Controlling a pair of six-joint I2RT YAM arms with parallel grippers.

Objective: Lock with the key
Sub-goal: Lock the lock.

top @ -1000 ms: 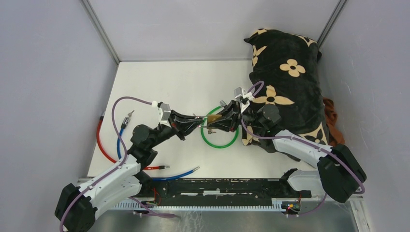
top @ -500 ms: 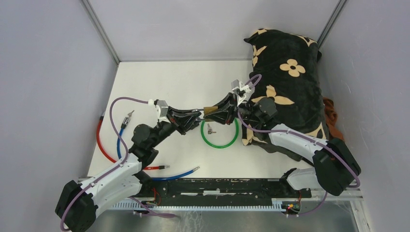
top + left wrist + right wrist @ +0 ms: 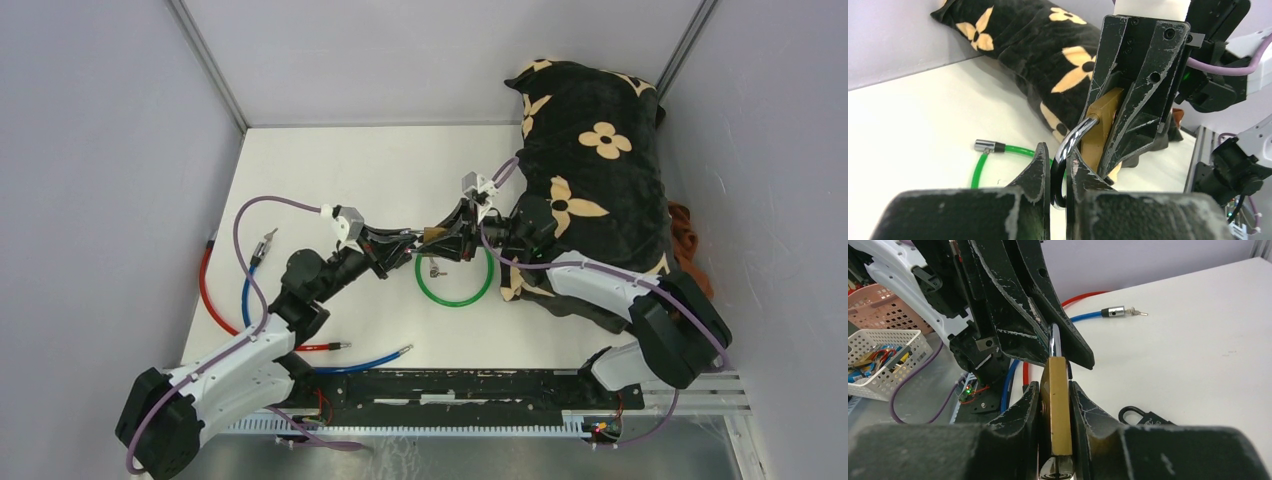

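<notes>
A brass padlock hangs between both grippers above the white table. My right gripper is shut on its brass body, and the keyhole end faces the right wrist camera. My left gripper is shut on the chrome shackle, with the brass body beyond it. In the top view the left gripper and right gripper meet tip to tip. A small dark key-like piece lies on the table below them; in the right wrist view another piece shows, a black looped tag.
A green cable loop lies under the grippers, its metal end showing in the left wrist view. A black flowered pillow fills the right side. Red and blue cables lie at the left and front.
My right gripper has lowered the padlock a little, together with the left gripper. The small dark piece now lies apart on the table inside the green loop. The left wrist has shifted slightly right.
</notes>
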